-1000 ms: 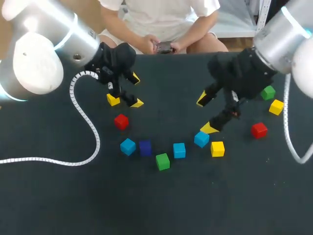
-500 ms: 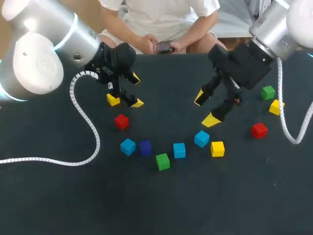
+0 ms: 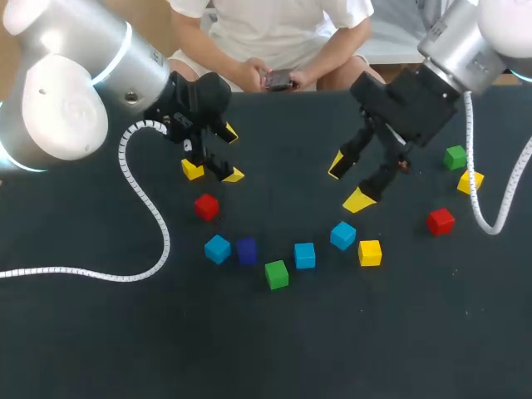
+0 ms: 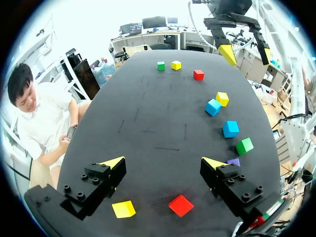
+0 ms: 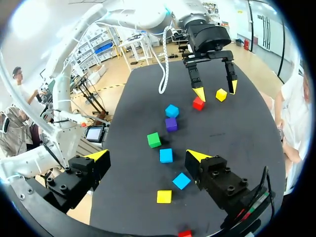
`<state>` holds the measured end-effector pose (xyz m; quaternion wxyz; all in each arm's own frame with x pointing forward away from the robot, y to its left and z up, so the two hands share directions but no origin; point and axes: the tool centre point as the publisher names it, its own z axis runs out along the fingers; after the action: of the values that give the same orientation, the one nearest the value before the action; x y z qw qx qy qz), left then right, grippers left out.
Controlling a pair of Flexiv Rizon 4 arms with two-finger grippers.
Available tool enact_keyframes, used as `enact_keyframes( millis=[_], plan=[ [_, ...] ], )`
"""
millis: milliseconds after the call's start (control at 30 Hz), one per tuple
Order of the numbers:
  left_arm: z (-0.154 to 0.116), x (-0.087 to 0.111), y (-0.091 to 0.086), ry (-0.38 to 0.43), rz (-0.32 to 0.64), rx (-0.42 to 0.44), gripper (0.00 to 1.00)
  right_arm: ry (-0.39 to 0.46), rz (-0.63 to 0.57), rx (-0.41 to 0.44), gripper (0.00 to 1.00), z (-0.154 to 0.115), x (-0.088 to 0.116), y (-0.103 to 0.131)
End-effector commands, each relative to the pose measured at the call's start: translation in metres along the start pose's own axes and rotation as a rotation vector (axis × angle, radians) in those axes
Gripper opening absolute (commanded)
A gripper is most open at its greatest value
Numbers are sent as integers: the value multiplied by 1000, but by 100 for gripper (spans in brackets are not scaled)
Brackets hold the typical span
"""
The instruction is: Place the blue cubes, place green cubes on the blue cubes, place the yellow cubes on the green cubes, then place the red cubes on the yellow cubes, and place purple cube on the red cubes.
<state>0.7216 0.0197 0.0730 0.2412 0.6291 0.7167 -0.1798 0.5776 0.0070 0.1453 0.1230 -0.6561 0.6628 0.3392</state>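
both my tools are released and grasp nothing. my left tool (image 3: pixel 231 155) hangs over the far left of the tabletop (image 3: pixel 266 349), and my right tool (image 3: pixel 349 184) hangs over the middle right. nothing is stacked yet, so i judge that laying the blue base is the step in hand.

the blues lie in a loose arc. the left blue cube (image 3: pixel 217 248) sits just beside the purple cube (image 3: pixel 246 250). the middle blue cube (image 3: pixel 304 255) sits just beside the near green cube (image 3: pixel 276 274). the right blue cube (image 3: pixel 342 235) lies closest to my right tool, so i would take that one first. it sits a little turned, so i should twist the wrist until my fingers meet two flat faces. then i come straight down and close gently.

the near yellow cube (image 3: pixel 370 253) lies just beside that blue, and an outer finger could nudge it.

on the left, the coiled cable (image 3: pixel 154 208) trails across the tabletop near the left blue cube. the far yellow cube (image 3: pixel 192 169) lies beside my left tool, with the left red cube (image 3: pixel 206 206) near it. the right red cube (image 3: pixel 440 221), far green cube (image 3: pixel 455 157) and right yellow cube (image 3: pixel 469 181) are well apart from the arc and block nothing.
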Motion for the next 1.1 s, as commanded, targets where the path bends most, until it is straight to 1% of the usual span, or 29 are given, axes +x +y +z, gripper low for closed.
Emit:
enact_keyframes(
  millis=[33,233,267,367,433,467,567,633,700,800,833,867,900,967,1000,1067,1100],
  plan=[
    [0,0,1,-1,1,1,100,-2,-1,0,100,0,0,0],
    [0,0,1,-1,1,1,100,-2,-1,0,100,0,0,0],
    [0,0,1,-1,1,1,100,54,-4,12,100,1,-4,2],
    [0,0,1,-1,1,1,100,253,-41,-4,100,9,-17,8],
    [0,0,1,-1,1,1,100,368,-78,-15,100,14,-27,14],
    [0,0,1,-1,1,1,100,437,-85,-3,100,17,-31,18],
    [0,0,1,-1,1,1,100,559,-103,18,100,22,-37,28],
    [0,0,1,-1,1,1,100,610,-118,31,100,27,-36,33],
    [0,0,1,-1,1,1,100,611,-155,21,100,34,-32,37],
    [0,0,1,-1,1,1,100,618,-161,19,100,44,-19,39],
    [0,0,1,-1,1,1,100,641,-155,27,100,47,-14,39],
    [0,0,1,-1,1,1,100,637,-159,25,100,50,-10,38],
    [0,0,1,-1,1,1,100,604,-158,12,100,51,-5,37],
    [0,0,1,-1,1,1,100,597,-134,36,100,51,5,35],
    [0,0,1,-1,1,1,100,564,-107,39,100,51,9,34],
    [0,0,1,-1,1,1,100,542,-69,75,100,51,15,34],
    [0,0,1,-1,1,1,100,509,-48,82,100,51,19,33]
  ],
)
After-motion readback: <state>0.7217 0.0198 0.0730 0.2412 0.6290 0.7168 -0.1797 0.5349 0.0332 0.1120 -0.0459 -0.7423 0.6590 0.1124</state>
